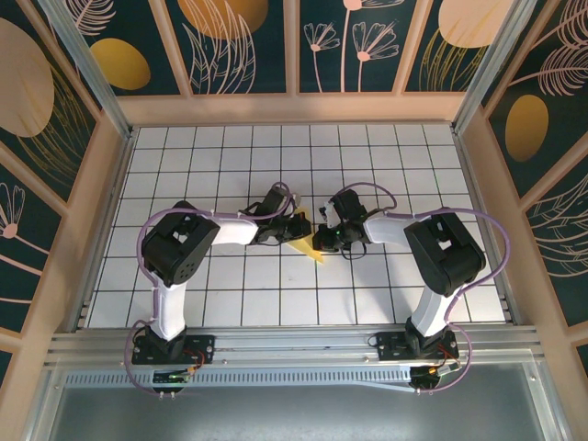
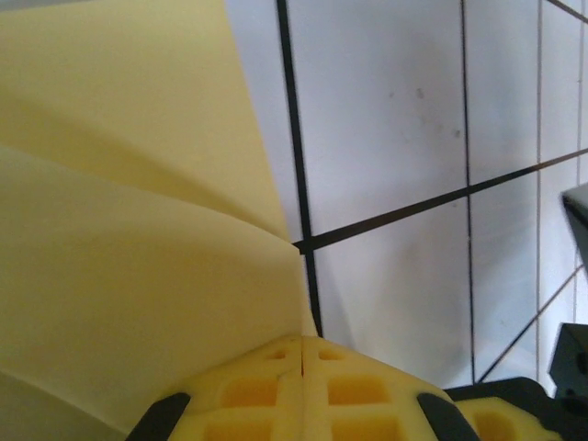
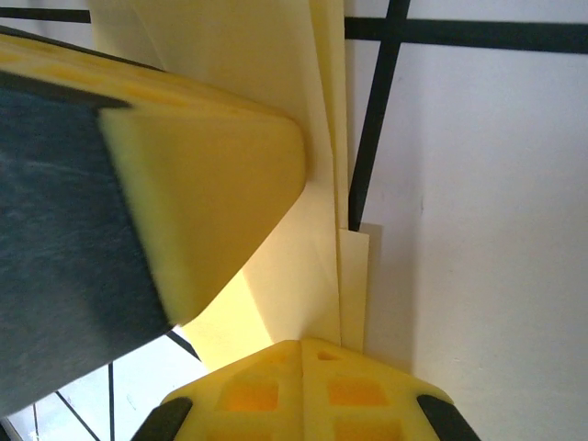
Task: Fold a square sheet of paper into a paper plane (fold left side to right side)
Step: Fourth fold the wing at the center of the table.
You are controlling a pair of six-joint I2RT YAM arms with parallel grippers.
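The square sheet of paper [image 1: 309, 246], pale yellow and folded into layered flaps with creases, lies at the middle of the tiled table. Both grippers meet over it. My left gripper [image 1: 296, 230] is shut, its yellow fingertips [image 2: 303, 351] touching the paper [image 2: 138, 230] at its right edge. My right gripper [image 1: 322, 243] is shut too, and its fingertips [image 3: 304, 350] pinch the paper's [image 3: 312, 266] stacked edges. In the right wrist view a left gripper finger [image 3: 202, 184] lies across the sheet close ahead. Paper sits between both pairs of jaws.
The white grid table [image 1: 413, 165] is boxed in by wooden rails and patterned walls [image 1: 248, 46] at the back and sides. An aluminium rail [image 1: 294, 347] carries both arm bases along the near edge. A dark part of the right arm [image 2: 574, 354] shows beside the left fingers.
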